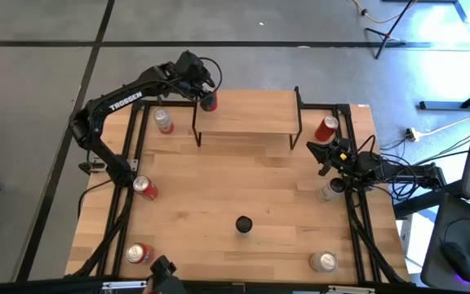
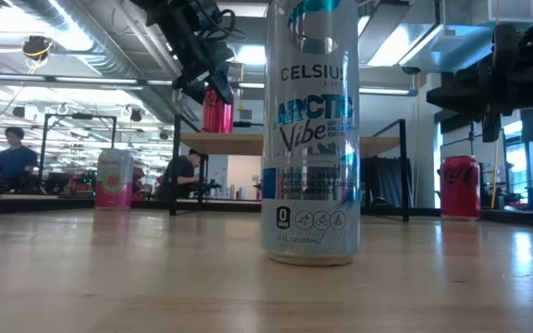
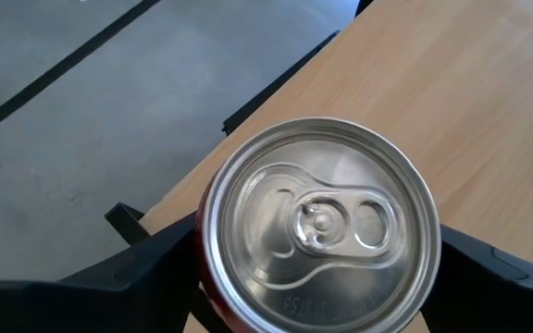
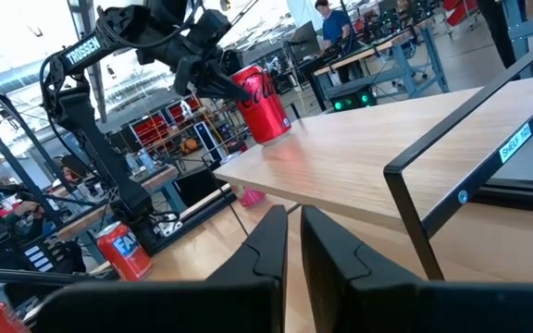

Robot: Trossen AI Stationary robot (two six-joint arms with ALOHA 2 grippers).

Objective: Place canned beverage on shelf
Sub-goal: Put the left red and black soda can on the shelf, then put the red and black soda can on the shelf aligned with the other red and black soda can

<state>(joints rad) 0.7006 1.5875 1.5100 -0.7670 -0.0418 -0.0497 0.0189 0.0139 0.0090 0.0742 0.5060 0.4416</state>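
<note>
Looking at the red can [image 4: 265, 106], it stands upright at the shelf's [image 1: 247, 122] far-left corner, so the drop-off seems done. The left gripper [image 1: 203, 91] straddles it with fingers spread, apparently letting go. The right gripper [image 1: 326, 155] waits by the shelf's right end, fingers pinched together, empty.

my left arm [image 1: 125, 100] is dark, nearly black, built of slim boxy links with rounded joints, and carries "trossen" in white capitals along one link. thin black cables loop off its wrist. its end effector [image 1: 206, 91] has two flat black fingers [image 3: 137, 268] with blunt, angular outlines. my right arm [image 1: 382, 170] is the same dark make, trailed by a tangle of black cables at its base. its end effector [image 4: 292, 242] shows two matte black fingers with stepped inner edges, lying close together and parallel.
</note>
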